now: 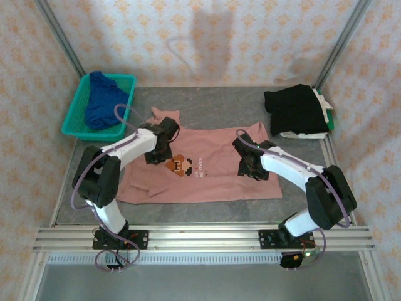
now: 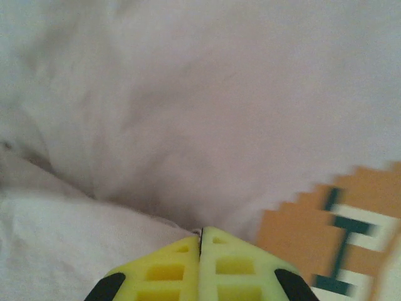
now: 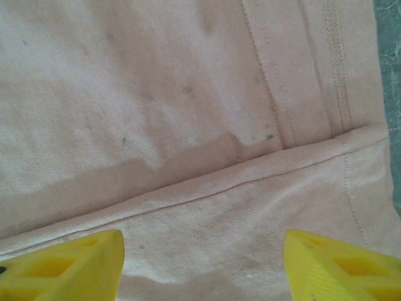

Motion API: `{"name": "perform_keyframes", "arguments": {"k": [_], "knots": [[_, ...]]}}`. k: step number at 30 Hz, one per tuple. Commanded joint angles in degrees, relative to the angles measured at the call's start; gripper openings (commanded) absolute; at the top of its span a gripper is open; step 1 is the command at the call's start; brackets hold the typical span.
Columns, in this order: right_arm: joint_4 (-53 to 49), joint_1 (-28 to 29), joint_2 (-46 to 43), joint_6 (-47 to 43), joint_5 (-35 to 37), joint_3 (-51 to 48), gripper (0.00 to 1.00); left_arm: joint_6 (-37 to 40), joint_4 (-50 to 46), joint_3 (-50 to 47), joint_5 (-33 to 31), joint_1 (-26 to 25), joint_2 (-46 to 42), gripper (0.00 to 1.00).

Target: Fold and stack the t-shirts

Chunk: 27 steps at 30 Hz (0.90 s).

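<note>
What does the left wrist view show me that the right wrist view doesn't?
Left wrist: the left gripper is shut, pinching a raised ridge of the pink t-shirt, with the pixel print just to its right.
Right wrist: the right gripper is open over flat cloth, a stitched seam crosses ahead of it, and a strip of grey table runs along the right edge.
Both: the same pink cloth beneath yellow fingers.
</note>
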Motion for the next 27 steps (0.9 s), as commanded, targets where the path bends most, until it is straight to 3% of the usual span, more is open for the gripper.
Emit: {"name": "perform_keyframes", "arguments": {"k": [1,5,6,8,9,11,16,20,24,27], "knots": [[-2.1,-0.3,0.5,-0.8,2.7,1.7,0.68,8.3,-4.4,10.1,-7.9,-3.8,4.1,0.00],[-2.1,-0.3,0.7,-0.4,2.7,1.6,0.67,12.8,-6.0,17.6,-9.1,-6.2,12.3,0.00],[-2.1,-0.4,0.6,-0.3,2.8,1.5,0.67,12.6,-6.6,18.4,-9.5,-6.5,13.7,0.09],[-2.4,-0.3,0.3,-0.2,3.1,1.4,0.67,12.0,-7.0,18.6,-9.7,-6.4,15.3,0.40],[-2.5,-0.4,-0.1,-0.1,3.3,1.3,0.67,11.6,-7.0,18.4,-9.8,-6.4,15.4,0.48],[-2.5,-0.4,-0.9,-0.3,3.9,1.1,0.67,10.8,-6.2,17.1,-8.7,-6.3,13.9,0.54],[-0.1,-0.3,-1.1,-1.1,2.7,0.7,0.67,6.7,-5.9,11.1,-8.5,-4.5,3.8,0.64],[2.6,-0.4,1.3,-0.8,-0.6,-0.1,0.66,0.7,-5.7,-0.7,-9.5,-1.3,-7.4,0.74],[4.1,-0.4,3.3,0.2,-2.5,-1.1,0.65,-4.0,0.8,-16.2,-3.0,1.9,-15.7,0.73],[5.0,-0.4,4.1,1.9,-2.9,-2.7,0.64,-7.0,5.3,-25.1,1.2,3.7,-17.2,0.61]]}}
